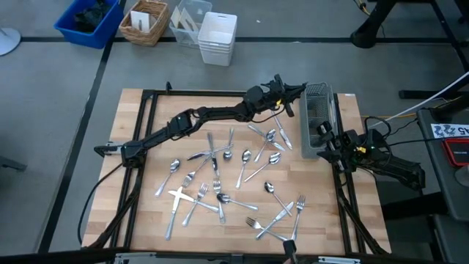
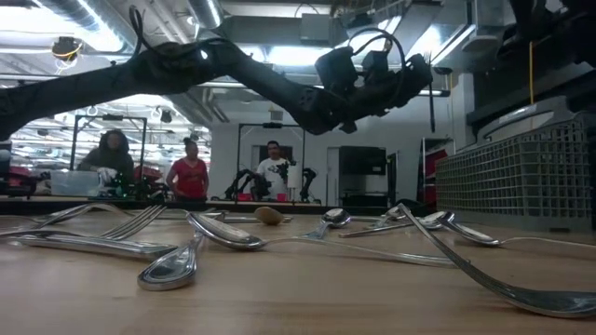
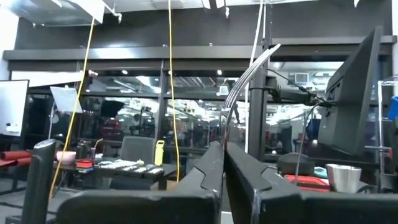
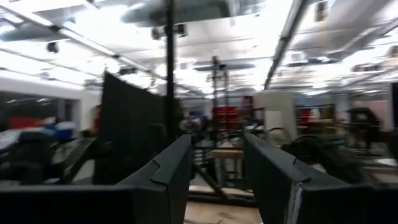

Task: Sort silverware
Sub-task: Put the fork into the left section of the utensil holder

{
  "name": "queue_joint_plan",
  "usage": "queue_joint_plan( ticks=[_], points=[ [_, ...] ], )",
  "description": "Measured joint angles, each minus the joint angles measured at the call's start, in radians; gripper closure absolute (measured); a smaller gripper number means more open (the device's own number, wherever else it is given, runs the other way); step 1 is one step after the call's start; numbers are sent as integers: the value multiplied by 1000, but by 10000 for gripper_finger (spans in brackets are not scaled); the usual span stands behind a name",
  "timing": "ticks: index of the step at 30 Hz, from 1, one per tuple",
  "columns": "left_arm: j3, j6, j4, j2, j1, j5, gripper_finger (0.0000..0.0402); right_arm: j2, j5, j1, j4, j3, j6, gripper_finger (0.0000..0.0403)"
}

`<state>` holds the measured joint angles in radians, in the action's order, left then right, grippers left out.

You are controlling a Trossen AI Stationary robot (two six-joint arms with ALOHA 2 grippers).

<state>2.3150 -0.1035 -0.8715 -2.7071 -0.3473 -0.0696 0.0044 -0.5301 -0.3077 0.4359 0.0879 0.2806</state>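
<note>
Several forks, spoons and knives of the silverware (image 1: 227, 176) lie scattered flat on the wooden table (image 1: 146, 220). A dark wire-mesh caddy (image 1: 319, 121) stands at the far right. My left gripper (image 1: 299, 91) reaches across the table to the caddy's far end, high above the tabletop (image 2: 421, 73). It is shut on a fork (image 3: 249, 81). My right gripper (image 4: 217, 180) waits open with nothing between its fingers, beside the caddy's near right side (image 1: 327, 141). My left gripper pinches the fork between its two shut fingers; the handle hangs down below them. The tined end (image 3: 226, 130) sticks out past the fingertips and curves upward. The fingers slant upward, pointing toward the table's right edge. The fork is lifted clear of the table.
Black frame rails (image 1: 139, 132) run along the table's edges. Beyond the far edge stand a blue bin (image 1: 88, 20), a wicker basket (image 1: 145, 22) and white containers (image 1: 218, 37). People (image 2: 191, 172) stand far off in the room behind.
</note>
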Motion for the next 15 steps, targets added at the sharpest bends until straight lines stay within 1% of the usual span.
queue_joint_plan(
  ticks=[5,7,11,15],
  points=[
    [0,-23,0,0,6,-1,401,0,204,0,-6,0,-5,253],
    [0,-25,1,0,8,-1,401,0,271,0,-53,12,-24,253],
    [0,-27,0,0,9,-1,400,3,432,0,-248,101,-68,253],
    [0,-27,1,0,8,-1,400,46,615,0,-498,239,-107,253]
  ],
)
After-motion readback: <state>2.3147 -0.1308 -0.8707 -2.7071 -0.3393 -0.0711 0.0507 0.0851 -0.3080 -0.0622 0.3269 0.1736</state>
